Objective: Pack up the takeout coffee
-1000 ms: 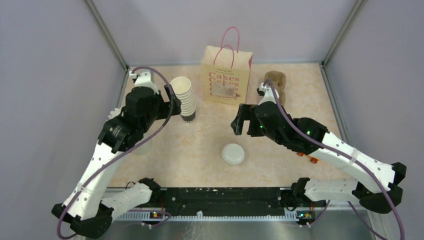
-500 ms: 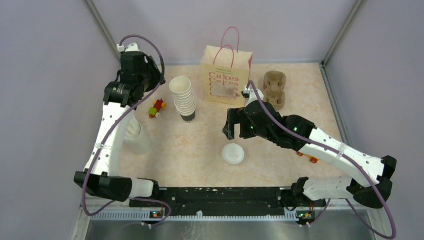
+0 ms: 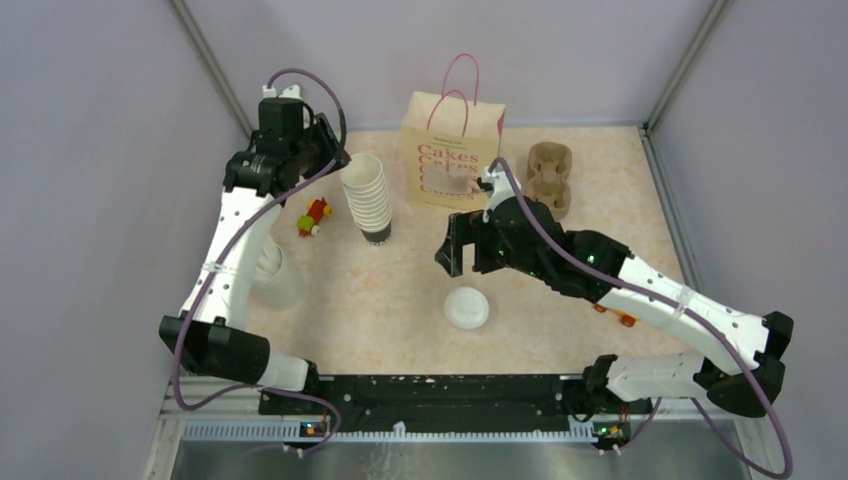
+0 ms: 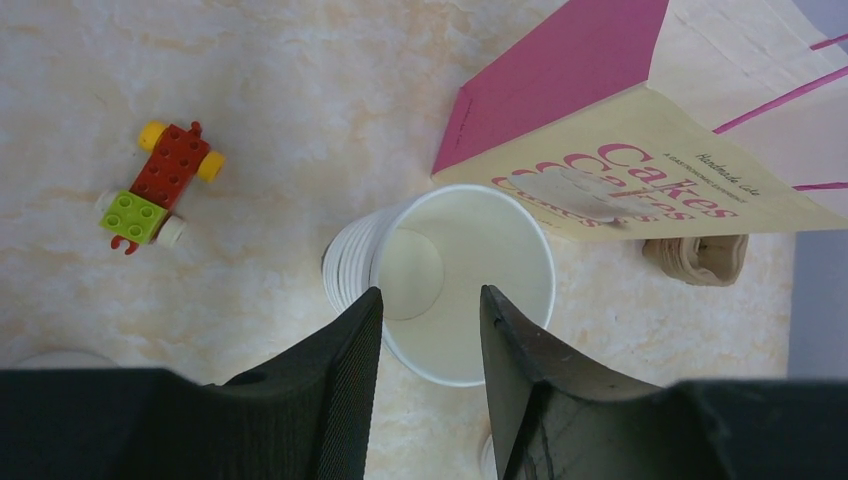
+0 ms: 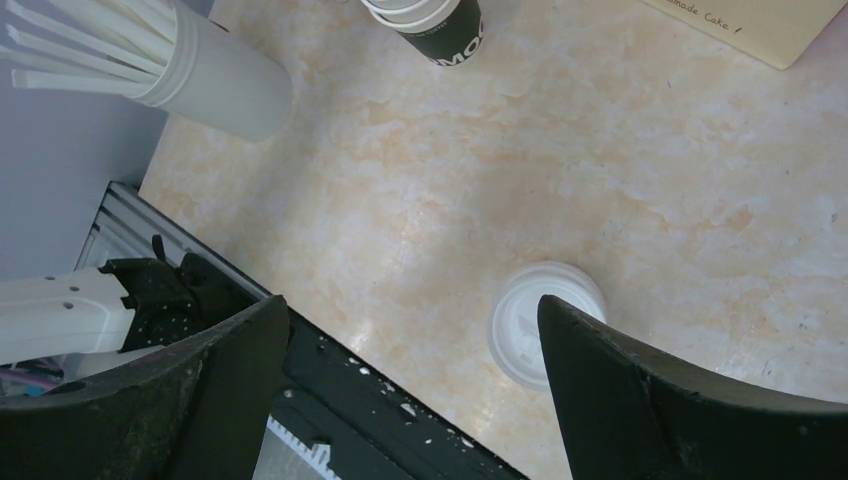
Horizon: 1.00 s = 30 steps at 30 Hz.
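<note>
Desk [image 3: 400, 290]: the marbled beige surface that you see carrying every item.
Paper bag [image 3: 450, 160]: stands upright at the far middle, printed "Cakes", pink handles up.
Right gripper [image 5: 412, 305]: your wrist view shows its jaws spread wide and empty, hovering above the desk with the coffee lid below, by the inner edge of one finger.
Left gripper [image 4: 428, 300]: jaws part-way apart with nothing between them, poised over the mouth of the cup stack.
Stack of cups [image 3: 367, 200]: upright, lidless, just left of the bag.
Straw holder [image 5: 215, 75]: white, at the left edge.
Cup carrier [image 3: 550, 175]: brown, right of the bag.
Coffee lid [image 3: 466, 307]: look at the middle, toward the near edge; it lies loose, well apart from the bag.
Toy car [image 4: 155, 185]: red and green bricks, left of the stack.
</note>
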Each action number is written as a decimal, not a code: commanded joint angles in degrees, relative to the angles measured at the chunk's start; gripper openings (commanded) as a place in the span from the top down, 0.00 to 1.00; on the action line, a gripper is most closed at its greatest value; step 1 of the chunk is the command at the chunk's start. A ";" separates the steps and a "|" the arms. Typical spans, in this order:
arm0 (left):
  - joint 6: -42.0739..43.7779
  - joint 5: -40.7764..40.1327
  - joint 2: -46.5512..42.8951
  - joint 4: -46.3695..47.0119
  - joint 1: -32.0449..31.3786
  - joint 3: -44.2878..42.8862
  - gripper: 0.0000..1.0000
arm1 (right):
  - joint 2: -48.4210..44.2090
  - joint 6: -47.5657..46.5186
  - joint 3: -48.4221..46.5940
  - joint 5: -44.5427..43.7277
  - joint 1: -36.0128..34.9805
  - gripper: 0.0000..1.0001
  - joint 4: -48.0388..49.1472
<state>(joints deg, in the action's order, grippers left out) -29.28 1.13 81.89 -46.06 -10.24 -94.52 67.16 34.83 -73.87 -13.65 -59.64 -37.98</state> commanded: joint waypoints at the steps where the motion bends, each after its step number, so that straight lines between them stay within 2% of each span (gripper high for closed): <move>1: 2.20 0.52 1.21 3.03 -0.04 -1.10 0.54 | -0.97 -1.00 0.81 0.20 -0.48 0.08 1.92; 9: 4.22 -0.58 0.91 2.12 -0.04 -0.72 0.50 | -3.83 -0.63 2.82 -1.50 -0.53 0.08 1.66; 15: 4.27 -0.01 1.08 2.95 -0.04 1.51 0.57 | -4.33 -0.35 2.95 -1.74 -0.50 0.08 1.42; 25: 5.59 -0.58 1.76 2.98 -0.04 2.51 0.55 | -4.98 0.14 3.60 -1.75 -0.55 0.08 1.55; 30: 5.81 -0.19 1.67 3.61 -0.05 3.25 0.60 | -5.31 0.21 3.53 -2.04 -0.49 0.08 1.18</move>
<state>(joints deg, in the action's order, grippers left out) -24.47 1.02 83.55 -44.99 -10.24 -91.81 63.66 34.68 -70.11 -14.55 -59.64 -37.74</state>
